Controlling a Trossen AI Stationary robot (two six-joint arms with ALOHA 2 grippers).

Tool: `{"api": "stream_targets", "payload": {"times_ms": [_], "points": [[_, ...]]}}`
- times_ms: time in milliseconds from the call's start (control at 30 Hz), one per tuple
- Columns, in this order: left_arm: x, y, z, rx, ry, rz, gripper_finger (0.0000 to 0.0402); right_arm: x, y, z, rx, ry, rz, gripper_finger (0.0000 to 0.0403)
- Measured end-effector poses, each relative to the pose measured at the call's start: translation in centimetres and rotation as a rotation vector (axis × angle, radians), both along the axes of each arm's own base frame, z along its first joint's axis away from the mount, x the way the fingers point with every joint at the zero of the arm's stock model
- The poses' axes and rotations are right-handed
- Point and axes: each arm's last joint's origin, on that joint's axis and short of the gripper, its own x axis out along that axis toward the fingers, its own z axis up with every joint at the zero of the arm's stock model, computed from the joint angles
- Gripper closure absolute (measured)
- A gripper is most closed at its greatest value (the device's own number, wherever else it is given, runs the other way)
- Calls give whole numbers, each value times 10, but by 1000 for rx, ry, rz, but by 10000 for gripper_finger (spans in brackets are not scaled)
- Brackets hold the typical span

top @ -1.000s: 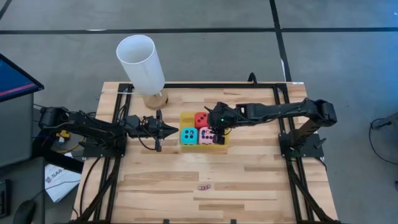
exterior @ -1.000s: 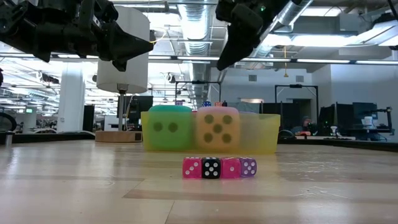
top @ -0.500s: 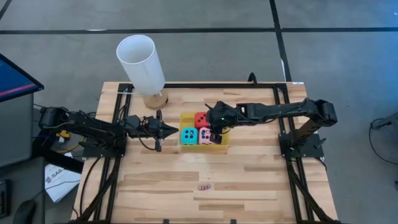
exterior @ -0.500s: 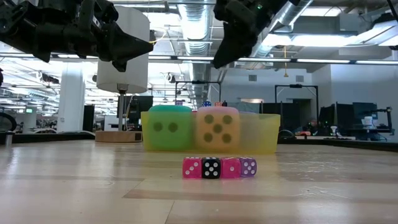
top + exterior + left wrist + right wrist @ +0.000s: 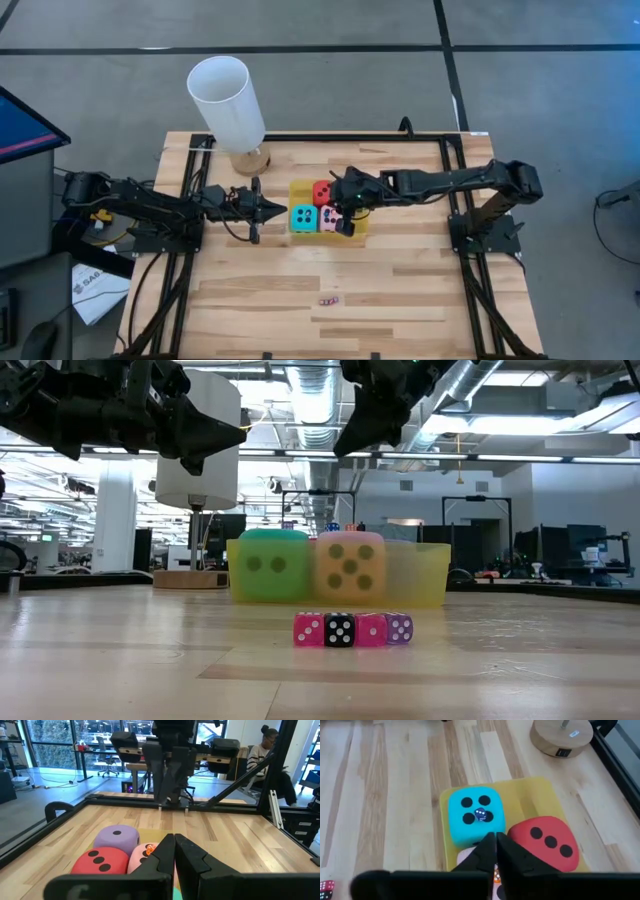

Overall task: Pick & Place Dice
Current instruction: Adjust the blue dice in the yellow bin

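A yellow tray (image 5: pixel 352 232) in the middle of the table holds the dice. The cyan die (image 5: pixel 476 817) has a tiny blue die (image 5: pixel 480 814) lying on its top. The red die (image 5: pixel 545 843) and the pink die (image 5: pixel 142 855) sit beside it. The purple die (image 5: pixel 117 839) shows in the left wrist view; my right arm covers it from above. My right gripper (image 5: pixel 343 220) hangs shut above the tray, over the pink die, holding nothing. My left gripper (image 5: pixel 280 210) is shut and level, just left of the tray.
A row of tiny dice (image 5: pixel 329 300) lies near the table's front edge. A white cylinder (image 5: pixel 228 100) on a round wooden base (image 5: pixel 250 160) stands at the far left. Black frame rails (image 5: pixel 450 160) run along the table's sides. A person (image 5: pixel 265 750) sits beyond the table.
My right gripper has shut on nothing above the tray. Its fingers have tipped up a little and swung slightly toward the table's left. The dice have not moved.
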Motion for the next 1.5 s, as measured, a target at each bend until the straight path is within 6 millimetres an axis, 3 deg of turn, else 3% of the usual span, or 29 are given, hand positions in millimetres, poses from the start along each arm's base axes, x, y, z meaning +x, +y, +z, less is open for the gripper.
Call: {"api": "stream_targets", "payload": {"times_ms": [233,533,1000,1133,1267,1500], "points": [[0,0,0,0,0,0,402,-1,13,-2,-14,18,27,397],[0,0,0,0,0,0,402,-11,32,-29,-85,94,27,401],[1,-1,-1,-113,-3,-18,402,-23,11,-66,-21,104,-11,402],[4,-1,-3,-154,10,-4,402,-30,8,-62,-15,93,-16,403],[14,-1,-3,-165,31,11,402,-38,9,-47,-24,48,-11,403],[51,-3,-6,-155,97,24,402,-45,9,-32,-52,3,7,403]]}}
